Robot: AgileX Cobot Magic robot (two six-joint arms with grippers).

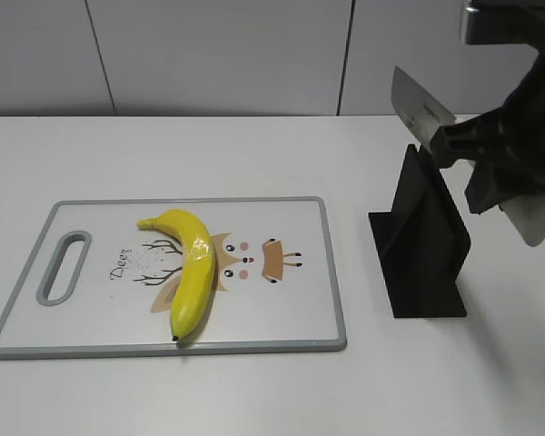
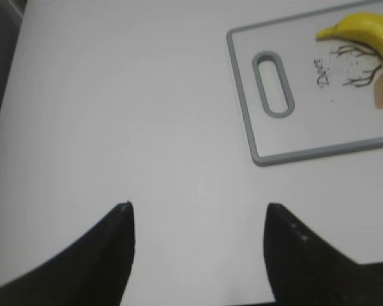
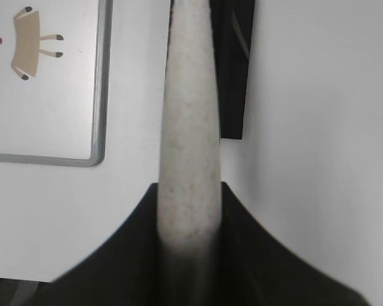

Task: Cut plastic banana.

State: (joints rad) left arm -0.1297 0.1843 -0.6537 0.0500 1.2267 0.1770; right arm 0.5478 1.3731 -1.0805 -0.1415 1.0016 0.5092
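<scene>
Yellow plastic banana [image 1: 192, 270] lies on the cutting board [image 1: 282, 313]; right fingers [image 3: 242, 255] clench a knife [image 1: 420, 113], left fingers [image 2: 115, 252] spread apart.

Cutting board [image 1: 291, 227]: white, grey rim, grey oval handle slot [image 1: 64, 266] at left end, cartoon deer print [image 1: 250, 259] with "Deer" lettering, flat on table | Knife stand [image 1: 424, 238]: black, upright, just right of board, not touching | Table [image 1: 209, 150]: white | Wall [image 1: 218, 54]: grey panels with dark seams behind.

Glossy yellow plastic banana [image 1: 192, 271], whole, curved, lying on cutting board [image 1: 291, 313]
</scene>
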